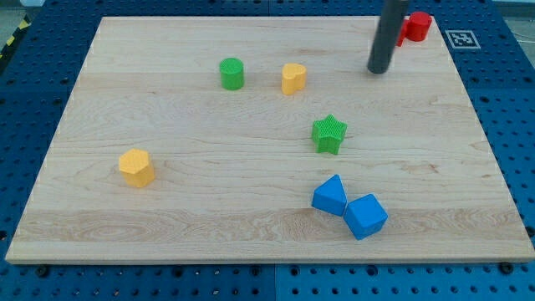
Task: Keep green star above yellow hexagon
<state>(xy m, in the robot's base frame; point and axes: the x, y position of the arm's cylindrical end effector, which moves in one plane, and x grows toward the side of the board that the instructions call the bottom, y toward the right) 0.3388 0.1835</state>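
The green star lies right of the board's centre. The yellow hexagon lies at the view's left, lower than the star and far from it. My tip is near the view's top right, above and to the right of the green star, touching no block. The rod rises from the tip out of the top of the view.
A green cylinder and a yellow block lie in the upper middle. Two blue blocks touch each other below the star. A red block sits at the top right corner, just behind the rod. The wooden board ends on blue pegboard.
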